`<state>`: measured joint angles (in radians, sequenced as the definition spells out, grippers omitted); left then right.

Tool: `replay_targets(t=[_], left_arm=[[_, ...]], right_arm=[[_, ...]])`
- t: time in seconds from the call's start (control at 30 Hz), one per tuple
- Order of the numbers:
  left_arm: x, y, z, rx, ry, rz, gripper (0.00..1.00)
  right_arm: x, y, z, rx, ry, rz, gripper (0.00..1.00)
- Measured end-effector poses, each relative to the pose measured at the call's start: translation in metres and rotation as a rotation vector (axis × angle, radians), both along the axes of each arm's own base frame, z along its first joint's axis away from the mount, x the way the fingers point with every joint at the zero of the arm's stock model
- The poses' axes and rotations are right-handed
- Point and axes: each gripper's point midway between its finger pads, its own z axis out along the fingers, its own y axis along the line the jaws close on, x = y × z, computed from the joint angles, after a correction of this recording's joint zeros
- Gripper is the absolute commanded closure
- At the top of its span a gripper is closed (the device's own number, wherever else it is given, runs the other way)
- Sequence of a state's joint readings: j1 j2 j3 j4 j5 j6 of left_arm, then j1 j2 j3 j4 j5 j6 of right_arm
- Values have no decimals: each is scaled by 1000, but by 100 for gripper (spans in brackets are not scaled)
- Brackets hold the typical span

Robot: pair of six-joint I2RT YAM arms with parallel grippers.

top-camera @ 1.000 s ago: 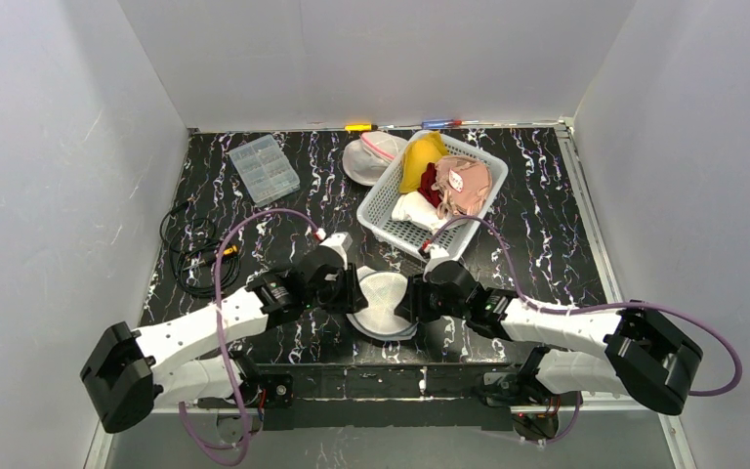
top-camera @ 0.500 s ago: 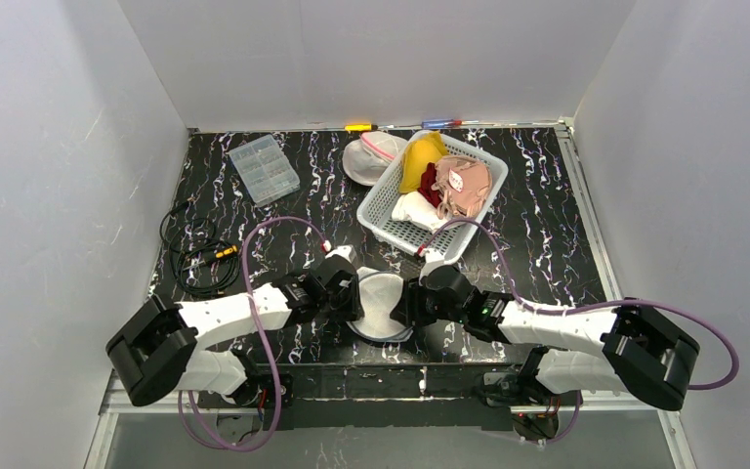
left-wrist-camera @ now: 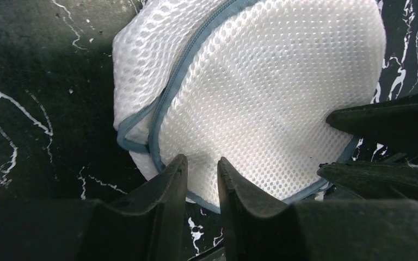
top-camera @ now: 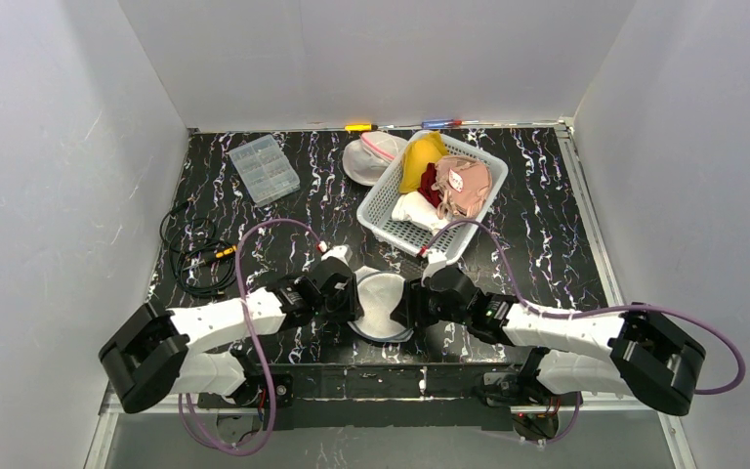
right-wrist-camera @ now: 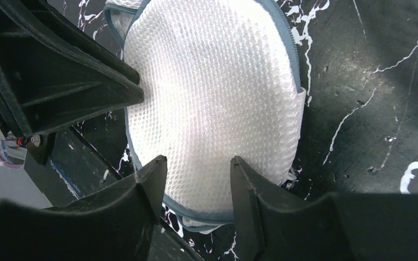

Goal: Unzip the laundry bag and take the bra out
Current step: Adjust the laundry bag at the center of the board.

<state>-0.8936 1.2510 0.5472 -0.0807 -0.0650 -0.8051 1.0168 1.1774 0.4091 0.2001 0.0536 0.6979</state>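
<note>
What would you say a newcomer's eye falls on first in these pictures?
The round white mesh laundry bag with grey-blue trim lies at the front of the black marbled table, between the left tool and right tool. Behind it, a white plastic basket holds yellow, red and pink garments.

1. I see a clear compartment box on the far left of the black marbled table.
2. A coiled black cable lies by the left wall.
3. A white basket holds yellow, red, white and pink clothes.
4. A yellow marker and a red-and-blue marker lie along the back edge.
</note>
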Motion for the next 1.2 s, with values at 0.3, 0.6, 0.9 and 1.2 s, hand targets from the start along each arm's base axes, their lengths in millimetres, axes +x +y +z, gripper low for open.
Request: replay_targets(t=[0.3,0.6,0.9,1.2], left_arm=[[-3,12,29,-14,-43,9,49],[0,16,76,-62,-121,18,43],[-2,22,88,-57,-148,1,47],[-1,7,98,-105,-169,-70,49]], right_arm=[[3,6,44,33,-87,60,3],[-1,15,103,115,-175,143,1],[5,-4,120,179,-218,33,1],[11,-28,110,249,-236,-117,1]])
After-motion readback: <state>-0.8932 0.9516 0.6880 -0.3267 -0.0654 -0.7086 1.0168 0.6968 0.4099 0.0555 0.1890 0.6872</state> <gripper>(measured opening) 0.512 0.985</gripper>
